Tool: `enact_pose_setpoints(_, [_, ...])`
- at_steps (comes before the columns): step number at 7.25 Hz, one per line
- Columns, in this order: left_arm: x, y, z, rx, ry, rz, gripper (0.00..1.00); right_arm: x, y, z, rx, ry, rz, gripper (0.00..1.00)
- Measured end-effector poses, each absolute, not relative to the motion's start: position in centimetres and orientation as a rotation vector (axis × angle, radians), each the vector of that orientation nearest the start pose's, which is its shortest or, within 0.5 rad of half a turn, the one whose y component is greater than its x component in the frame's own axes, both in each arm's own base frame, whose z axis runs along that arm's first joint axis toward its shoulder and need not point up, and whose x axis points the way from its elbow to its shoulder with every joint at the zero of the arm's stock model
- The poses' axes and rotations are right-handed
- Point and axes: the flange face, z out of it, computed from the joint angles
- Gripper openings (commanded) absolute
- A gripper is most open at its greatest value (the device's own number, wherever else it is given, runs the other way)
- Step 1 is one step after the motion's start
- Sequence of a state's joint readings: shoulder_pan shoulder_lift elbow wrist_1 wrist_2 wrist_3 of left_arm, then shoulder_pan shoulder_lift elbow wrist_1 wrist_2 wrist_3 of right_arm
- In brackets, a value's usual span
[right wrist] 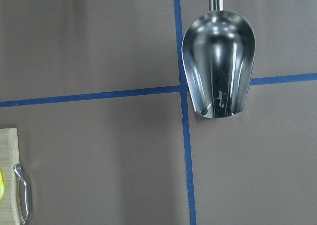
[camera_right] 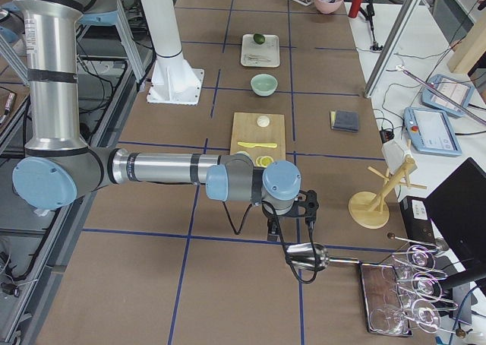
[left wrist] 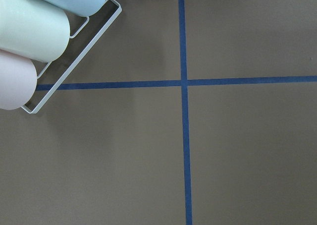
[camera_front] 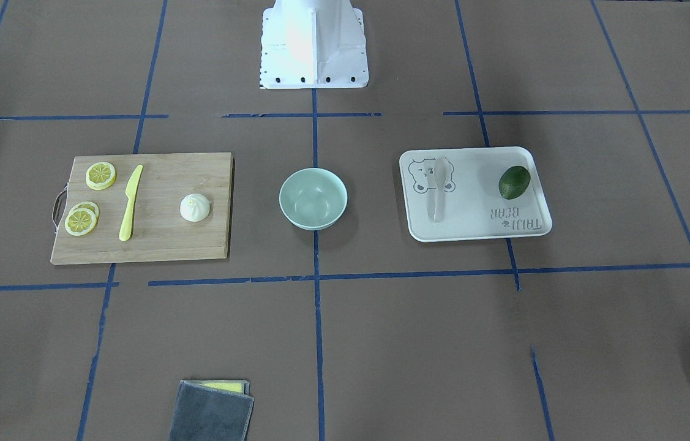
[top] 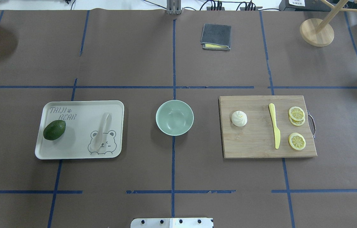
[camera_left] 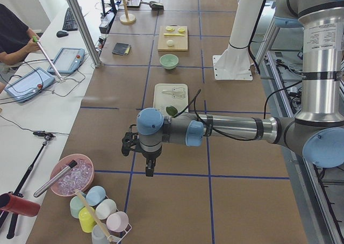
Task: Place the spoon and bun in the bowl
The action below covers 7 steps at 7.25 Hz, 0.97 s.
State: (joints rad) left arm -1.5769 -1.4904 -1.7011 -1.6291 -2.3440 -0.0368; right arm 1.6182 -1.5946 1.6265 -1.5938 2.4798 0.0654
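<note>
The mint-green bowl [camera_front: 313, 197] [top: 174, 117] stands empty at the table's middle. The off-white spoon [camera_front: 438, 190] [top: 100, 131] lies on the bear tray [camera_front: 479, 228] [top: 80, 150]. The white bun [camera_front: 195, 207] [top: 239, 118] sits on the wooden cutting board [camera_front: 161, 245] [top: 254, 145]. My left gripper [camera_left: 149, 167] hangs over the table's left end, far from the tray. My right gripper [camera_right: 272, 226] hangs beyond the board at the right end. Both show only in the side views, and they are open.
An avocado [top: 54, 129] lies on the tray. A yellow knife [top: 274, 125] and lemon slices [top: 296, 113] lie on the board. A folded grey cloth [top: 216, 36] lies at the far side. A metal scoop [right wrist: 218, 66] lies under the right wrist; a cup rack [left wrist: 29, 36] is under the left wrist.
</note>
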Motion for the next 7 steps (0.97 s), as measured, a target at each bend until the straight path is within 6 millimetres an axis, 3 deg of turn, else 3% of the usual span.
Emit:
enact_pose_setpoints(2, [-6.7,-46.5,62.3,0.102,0.774,0.009,1.0,7.8,-48.0,63.3,0.005,-0.905,0.099,1.0])
enact_pose_setpoints(4, [-6.2,-47.1,60.8,0.171,0.775,0.049,1.0,7.7,-48.4,61.9,0.033,-0.903,0.084,1.0])
enact_pose_setpoints(5, [-4.7,-47.7,59.5,0.232,0.779,0.103,1.0,7.6,-48.6,60.9,0.05,-0.905,0.075,1.0])
enact_pose_setpoints(7, [1.1,-49.0,54.6,0.289,0.818,0.149,1.0,7.1,-49.0,59.3,0.073,-0.91,0.053,1.0])
